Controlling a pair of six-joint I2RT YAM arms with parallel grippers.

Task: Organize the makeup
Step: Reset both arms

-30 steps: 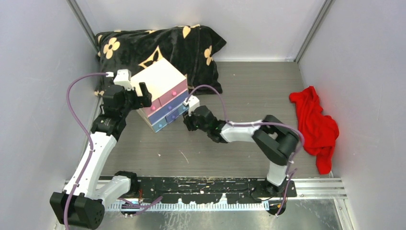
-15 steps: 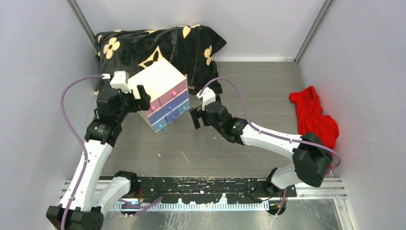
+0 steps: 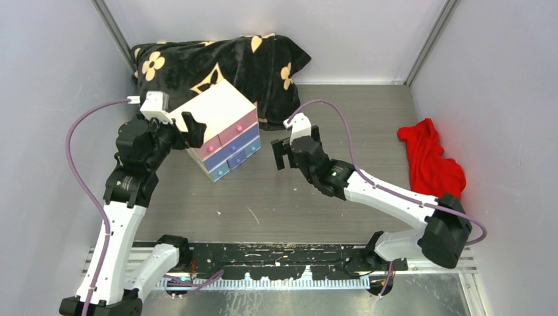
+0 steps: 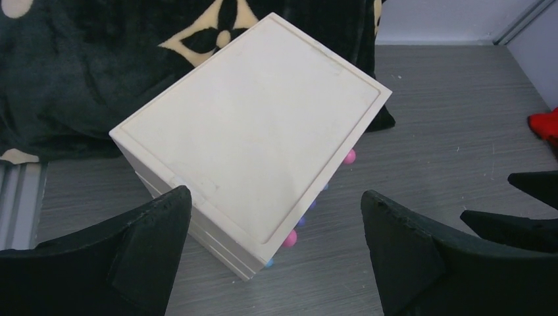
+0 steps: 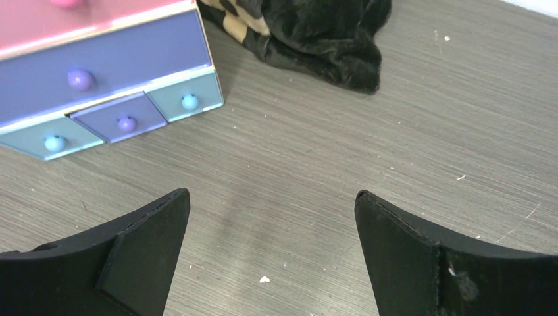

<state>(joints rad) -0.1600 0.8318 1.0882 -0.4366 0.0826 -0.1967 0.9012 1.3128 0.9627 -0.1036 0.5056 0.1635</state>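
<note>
A white chest of drawers stands skewed on the grey tabletop, at about 10 o'clock from the middle in the overhead view. Its drawer fronts face toward 4 o'clock. From the top down they are two pink drawers side by side, a wide purple drawer, and a bottom row with a small purple drawer between two blue-green ones. All of them are shut. None of the makeup shows in any view, so where it lies cannot be told.

A black blanket with cream flower shapes is bunched against the back wall at 11 to 12 o'clock, with the chest's rear edge touching or overlapping it. A red cloth lies crumpled at 3 o'clock by the right wall, well apart from the chest.

The left claw hangs at the chest's 9 o'clock corner. In its own view the left claw is spread wide, with the chest's plain white lid filling the space beyond the two black fingers. It has hold of nothing.

The right claw is at 3 o'clock from the chest, near it but apart, pointing toward the drawer fronts. Seen from the wrist, the right claw is also fully spread and empty. Only bare tabletop lies between its fingers, the bottom drawers are at 10 o'clock, and a fold of the blanket is at 12 to 1 o'clock.
</note>
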